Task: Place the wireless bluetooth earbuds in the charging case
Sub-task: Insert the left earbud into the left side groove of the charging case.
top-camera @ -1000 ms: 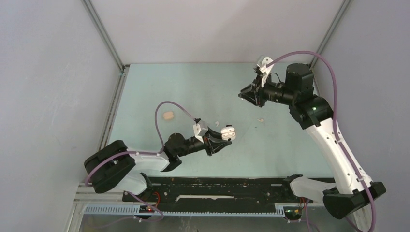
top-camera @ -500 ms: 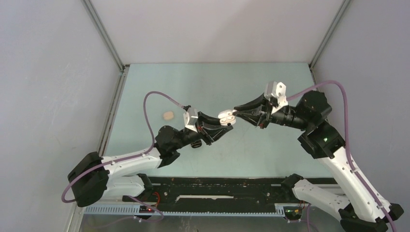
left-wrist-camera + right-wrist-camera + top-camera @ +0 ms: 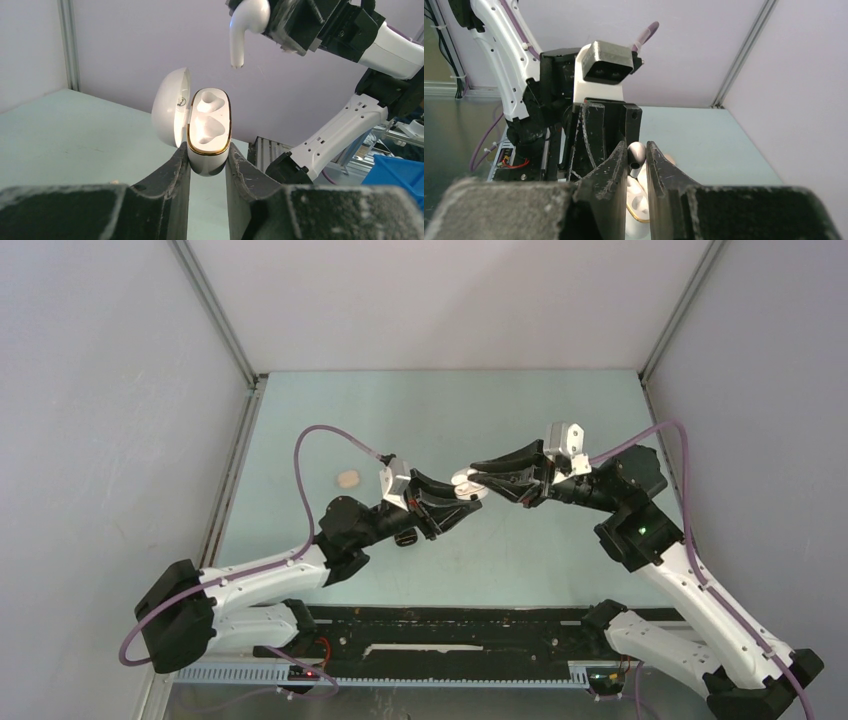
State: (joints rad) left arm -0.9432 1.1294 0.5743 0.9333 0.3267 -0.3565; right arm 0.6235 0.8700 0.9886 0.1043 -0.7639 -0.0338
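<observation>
At the centre of the overhead view, above the pale green table top, the two arms meet tip to tip.

Left gripper: black fingers closed nearly all the way, clamping the lower end of the glossy white oval charging case with a gold rim. In the left wrist view the case stands in the middle of the frame. Its domed white lid is swung open to the left of the body. Two moulded white sockets are exposed inside the gold rim.

Right gripper: fingers closed to a narrow gap, pinching the rounded head of a small white stemmed earbud. In the left wrist view this earbud sits at the upper centre of the frame, stem pointing down. It hangs above the case and slightly to its right, apart from it, with a clear gap between the stem tip and the gold rim. In the right wrist view the earbud head shows between the fingertips at mid-frame, and the open case lies directly beneath it at the lower edge.

On the table, left of centre in the overhead view, a small beige rounded item rests well apart from both grippers; its type cannot be determined at this size.
</observation>
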